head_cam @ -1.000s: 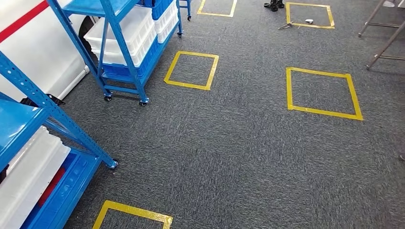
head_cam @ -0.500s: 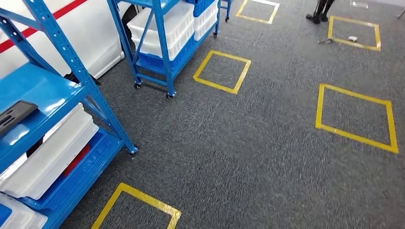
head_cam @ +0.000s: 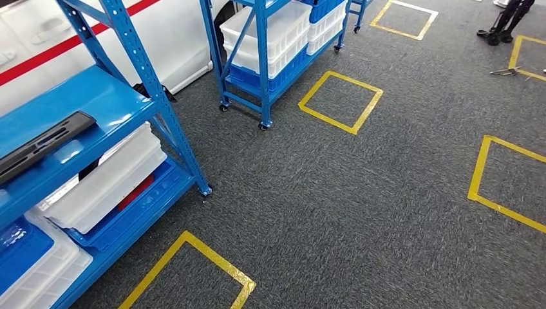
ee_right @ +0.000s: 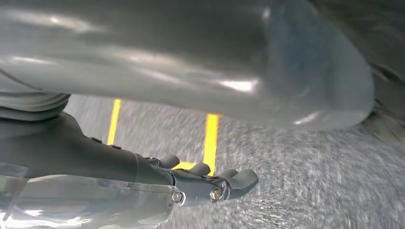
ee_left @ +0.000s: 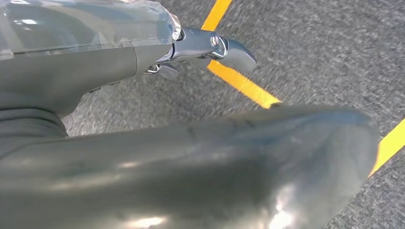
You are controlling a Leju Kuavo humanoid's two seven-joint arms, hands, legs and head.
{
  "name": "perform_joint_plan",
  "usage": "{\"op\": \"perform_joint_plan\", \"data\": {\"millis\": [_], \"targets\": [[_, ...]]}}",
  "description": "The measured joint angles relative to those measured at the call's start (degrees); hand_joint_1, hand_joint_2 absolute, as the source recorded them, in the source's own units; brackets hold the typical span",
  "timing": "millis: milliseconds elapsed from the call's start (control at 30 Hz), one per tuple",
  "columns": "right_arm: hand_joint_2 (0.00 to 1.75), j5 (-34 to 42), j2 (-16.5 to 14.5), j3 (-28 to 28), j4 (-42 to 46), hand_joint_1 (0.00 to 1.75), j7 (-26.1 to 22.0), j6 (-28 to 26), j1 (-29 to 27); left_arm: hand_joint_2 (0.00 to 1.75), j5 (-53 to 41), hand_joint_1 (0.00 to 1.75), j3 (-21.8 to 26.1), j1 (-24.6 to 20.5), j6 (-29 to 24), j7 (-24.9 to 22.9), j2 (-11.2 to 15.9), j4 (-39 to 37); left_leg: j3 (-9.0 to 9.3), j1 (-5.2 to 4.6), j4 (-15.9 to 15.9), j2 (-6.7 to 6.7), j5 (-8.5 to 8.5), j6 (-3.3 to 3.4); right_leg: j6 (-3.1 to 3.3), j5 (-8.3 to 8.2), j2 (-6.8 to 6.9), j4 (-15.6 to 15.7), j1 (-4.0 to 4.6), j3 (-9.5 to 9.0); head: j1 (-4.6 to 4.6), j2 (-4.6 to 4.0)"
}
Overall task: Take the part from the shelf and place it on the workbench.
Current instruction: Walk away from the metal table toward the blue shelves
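The part [head_cam: 42,145] is a long flat black piece lying on the top board of the near blue shelf [head_cam: 96,96], at the left of the head view. My left hand [ee_left: 86,67] hangs over the grey carpet and a strip of yellow tape, fingers loosely apart, with nothing in it. My right hand [ee_right: 95,157] also hangs above the carpet near yellow tape lines, fingers slightly bent and holding nothing. Both hands are far from the part.
White crates [head_cam: 109,183] and a blue crate [head_cam: 19,248] fill the near shelf's lower levels. A second wheeled blue rack [head_cam: 270,58] with white crates stands further back. Yellow tape squares [head_cam: 341,100] mark the grey carpet. A person's feet [head_cam: 499,32] stand far right.
The whole picture has shifted: the camera has turned left and nearer to the shelf. The black part and the shelf's top board have come into the head view.
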State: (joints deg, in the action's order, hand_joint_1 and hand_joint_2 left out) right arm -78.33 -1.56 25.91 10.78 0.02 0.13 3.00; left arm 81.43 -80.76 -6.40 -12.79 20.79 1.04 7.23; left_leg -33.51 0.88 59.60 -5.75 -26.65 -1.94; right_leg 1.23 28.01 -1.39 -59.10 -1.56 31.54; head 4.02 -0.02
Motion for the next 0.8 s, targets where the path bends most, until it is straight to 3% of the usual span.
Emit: {"op": "perform_joint_plan", "data": {"millis": [67, 133, 167, 200, 233, 300, 367, 433, 467, 500, 567, 633, 667, 700, 733, 800], "targets": [[0.00, -3.30, 0.24, -1.51, -0.01, 0.00, 0.01, 0.97, -0.28, 0.00, -0.20, 0.00, -0.35, -0.17, 0.12, -0.05, -0.21, 0.00, -3.03, -0.09, 6.62, 3.49, -3.66, -0.25, 0.56, 0.03, 1.59, 0.16, 0.26, -0.03, 0.00, 0.00], [0.00, -5.48, 0.41, -3.11, -0.02, 0.00, 0.01, 1.54, -0.53, 0.00, -0.37, 0.00, -0.69, -0.28, 0.15, -0.33, -0.43, 0.01, -6.48, -0.04, 14.05, 4.98, -6.69, -0.40, 0.85, 0.18, 3.38, 0.15, 0.69, -0.03, 0.00, 0.00], [0.00, -6.07, 0.51, -3.77, -0.02, 0.00, -0.04, 1.52, -0.57, 0.00, -0.36, 0.00, -0.78, -0.21, 0.10, -0.55, -0.51, 0.02, -6.86, -0.05, 15.03, 5.16, -6.56, -0.36, 0.91, 0.27, 4.18, 0.14, 0.86, -0.08, 0.00, 0.00], [0.00, -6.51, 0.61, -4.41, -0.02, 0.00, -0.14, 1.39, -0.56, 0.00, -0.30, 0.00, -0.83, -0.11, 0.01, -0.76, -0.56, 0.02, -6.07, -0.09, 13.70, 5.40, -5.36, -0.21, 0.94, 0.37, 4.94, 0.14, 0.99, -0.20, 0.00, 0.00], [0.00, -6.71, 0.68, -4.96, -0.01, 0.00, -0.30, 1.17, -0.53, 0.00, -0.15, 0.00, -0.84, -0.04, -0.10, -0.91, -0.58, 0.02, -4.17, -0.19, 10.20, 6.04, -3.42, 0.10, 0.91, 0.49, 5.64, 0.14, 1.10, -0.38, 0.00, 0.00], [0.00, -6.18, 0.73, -5.75, 0.00, 0.00, -0.95, 0.61, -0.48, 0.00, 0.24, 0.00, -0.84, -0.13, -0.29, -0.98, -0.58, 0.02, -0.07, -0.73, 2.18, 8.74, -0.50, 1.04, 0.64, 0.79, 6.94, 0.13, 1.38, -0.79, 0.00, 0.00], [0.00, -4.47, 0.70, -5.90, 0.00, 0.00, -1.85, 0.19, -0.21, 0.00, 0.59, 0.00, -0.84, -0.25, -0.34, -0.80, -0.58, 0.02, 1.37, -1.25, -1.20, 10.06, 0.07, 1.82, 0.14, 1.06, 8.09, 0.15, 1.60, -1.08, 0.00, 0.00], [0.00, -2.98, 0.54, -5.74, 0.02, 0.00, -2.44, 0.03, 0.35, 0.00, 0.74, 0.00, -0.83, -0.06, -0.33, -0.62, -0.55, 0.02, 1.42, -1.16, -1.58, 8.80, 0.32, 2.26, -0.44, 1.26, 8.98, 0.27, 1.65, -1.42, 0.01, 0.00], [0.00, -2.68, 0.46, -5.66, 0.04, 0.00, -2.54, -0.01, 0.58, 0.00, 0.75, 0.00, -0.83, 0.07, -0.30, -0.57, -0.55, 0.02, 1.62, -0.99, -1.95, 8.15, 0.58, 2.47, -0.76, 1.60, 8.34, -0.02, 1.59, -1.49, -0.01, 0.00], [0.00, -2.55, 0.39, -5.59, 0.07, 0.00, -2.57, -0.03, 0.70, 0.00, 0.75, 0.00, -0.83, 0.09, -0.26, -0.54, -0.54, 0.02, 1.81, -0.77, -2.31, 7.52, 0.90, 2.75, -1.05, 2.51, 6.93, -1.16, 1.51, -1.11, -0.01, 0.00], [0.00, -2.52, 0.35, -5.51, 0.08, 0.00, -2.59, 0.19, 0.72, 0.00, 0.81, 0.00, -0.83, -0.15, -0.19, -0.51, -0.54, 0.02, 1.88, -0.55, -2.71, 6.22, 1.35, 3.13, -1.48, 5.92, 3.25, -6.98, 1.19, 1.52, -0.02, 0.00], [0.00, -2.38, 0.33, -5.41, 0.07, 0.00, -2.51, 0.66, 0.66, 0.00, 1.00, 0.00, -0.83, -0.28, -0.17, -0.43, -0.51, 0.02, 1.72, -0.49, -2.66, 4.70, 1.46, 3.27, -1.69, 8.87, 1.79, -14.29, 0.93, 5.20, -0.02, 0.00], [0.00, -2.21, 0.35, -5.29, 0.07, 0.00, -2.40, 0.89, 0.66, 0.00, 1.08, 0.00, -0.83, -0.21, -0.15, -0.31, -0.50, 0.02, 1.73, -0.44, -2.61, 3.88, 1.45, 3.23, -1.81, 8.83, 1.66, -15.92, 0.81, 6.16, -0.02, 0.00], [0.00, -1.95, 0.37, -5.12, 0.08, 0.00, -2.23, 1.11, 0.67, 0.00, 1.13, 0.00, -0.83, -0.13, -0.10, -0.17, -0.49, 0.02, 1.78, -0.34, -2.51, 3.04, 1.41, 3.13, -1.93, 7.65, 1.57, -15.42, 0.68, 6.13, -0.02, 0.00], [0.00, -1.67, 0.39, -4.87, 0.08, 0.00, -2.01, 1.27, 0.67, 0.00, 1.13, 0.00, -0.83, -0.09, -0.05, -0.01, -0.49, 0.02, 1.84, -0.20, -2.35, 2.19, 1.33, 2.94, -2.05, 5.54, 1.31, -12.71, 0.49, 5.06, -0.02, 0.00], [0.00, -1.10, 0.40, -4.38, 0.05, 0.00, -1.50, 1.40, 0.55, 0.00, 1.09, 0.00, -0.83, -0.19, 0.03, 0.26, -0.45, 0.02, 1.64, -0.03, -1.63, 0.58, 0.96, 2.26, -2.33, 1.50, -0.93, -5.06, -0.05, 1.92, -0.02, 0.00]]}}
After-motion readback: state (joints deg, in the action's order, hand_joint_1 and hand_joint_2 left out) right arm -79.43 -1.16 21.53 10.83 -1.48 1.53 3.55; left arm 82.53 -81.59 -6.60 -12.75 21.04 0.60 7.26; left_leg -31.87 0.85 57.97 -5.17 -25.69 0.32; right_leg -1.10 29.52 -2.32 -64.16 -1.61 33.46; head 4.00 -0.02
